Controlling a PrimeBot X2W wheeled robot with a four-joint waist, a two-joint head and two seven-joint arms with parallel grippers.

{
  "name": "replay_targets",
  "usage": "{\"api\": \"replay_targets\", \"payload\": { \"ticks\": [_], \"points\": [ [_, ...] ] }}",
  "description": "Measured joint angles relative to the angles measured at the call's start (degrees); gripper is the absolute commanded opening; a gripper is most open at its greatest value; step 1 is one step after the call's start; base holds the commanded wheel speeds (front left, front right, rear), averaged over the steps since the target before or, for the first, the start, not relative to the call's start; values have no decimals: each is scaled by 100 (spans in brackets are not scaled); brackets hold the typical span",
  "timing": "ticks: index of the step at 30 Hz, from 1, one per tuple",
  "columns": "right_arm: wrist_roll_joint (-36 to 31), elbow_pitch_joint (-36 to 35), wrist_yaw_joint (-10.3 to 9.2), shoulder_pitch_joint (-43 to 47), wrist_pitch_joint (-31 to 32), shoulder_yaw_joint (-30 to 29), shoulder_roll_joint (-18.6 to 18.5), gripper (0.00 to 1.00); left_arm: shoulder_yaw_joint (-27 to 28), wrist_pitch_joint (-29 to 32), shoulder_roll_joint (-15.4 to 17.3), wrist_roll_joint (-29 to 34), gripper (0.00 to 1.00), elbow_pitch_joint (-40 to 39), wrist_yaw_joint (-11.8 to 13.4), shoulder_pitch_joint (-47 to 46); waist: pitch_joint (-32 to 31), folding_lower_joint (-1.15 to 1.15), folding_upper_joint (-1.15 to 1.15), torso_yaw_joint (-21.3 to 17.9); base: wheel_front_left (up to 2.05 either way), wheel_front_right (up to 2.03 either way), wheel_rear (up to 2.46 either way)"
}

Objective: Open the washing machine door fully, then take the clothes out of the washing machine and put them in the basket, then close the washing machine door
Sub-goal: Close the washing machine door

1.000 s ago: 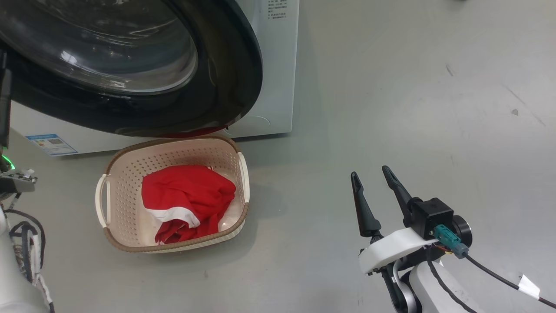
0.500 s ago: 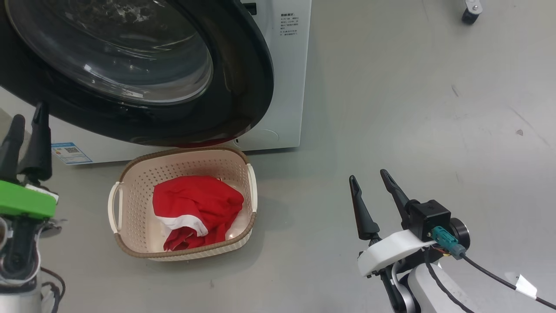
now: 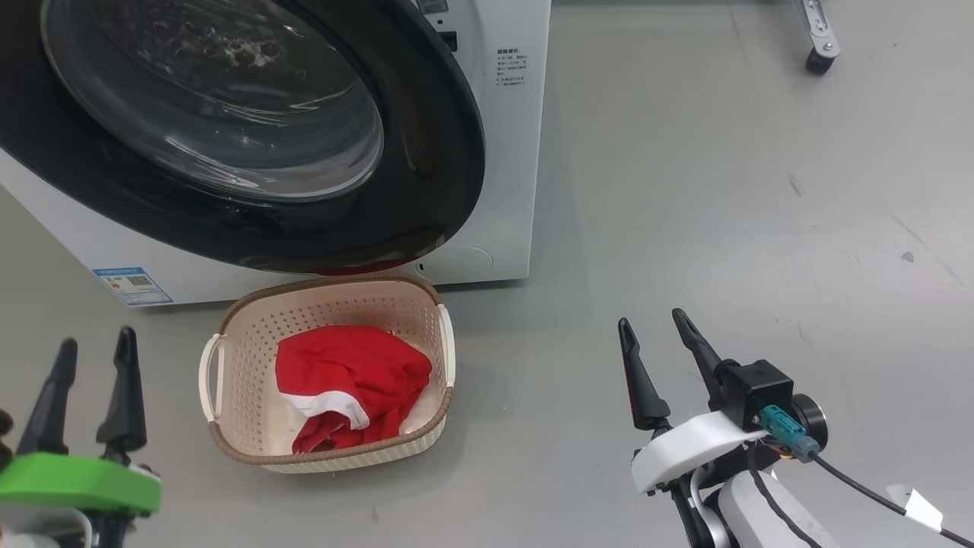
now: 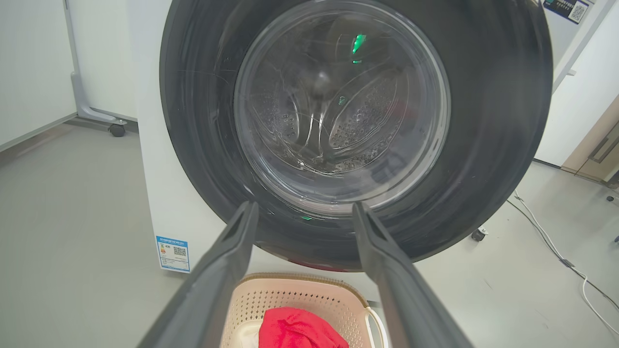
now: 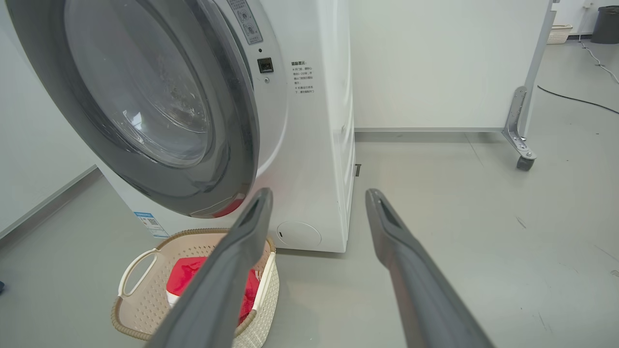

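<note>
Red garment [image 3: 354, 373] lying in basket [image 3: 251, 335], at 6 o'clock of washing machine door [image 3: 228, 129]. L gripper [image 3: 97, 342] at basket's 8, R gripper [image 3: 650, 320] at 3; both gaping fully, gripping nothing. Door standing open. Closing step still unfinished; next: pressing door home.

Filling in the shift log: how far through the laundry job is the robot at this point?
Done: the clothes lie in the basket before the washing machine. The washing machine door stands open, away from the front; a red streak at its lower edge could be reflection or caught fabric. In hand: nothing; the left gripper and right gripper are open and empty. Left: closing the door.
</note>
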Motion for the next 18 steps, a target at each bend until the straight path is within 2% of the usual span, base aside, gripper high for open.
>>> {"api": "replay_targets", "payload": {
  "ticks": [5,12,18],
  "points": [
    [0,36,0,7,0,-8,-1,100,-236,-474,97,299,100,449,-1,240,-92,0,0,2,0,0,0],
    [41,69,0,132,0,-9,0,100,-113,-468,130,747,100,871,-26,432,-253,0,0,13,0,0,0],
    [41,74,0,149,0,-29,1,100,188,-420,-101,969,100,992,-27,503,-318,0,0,17,0,0,0]
  ]
}}
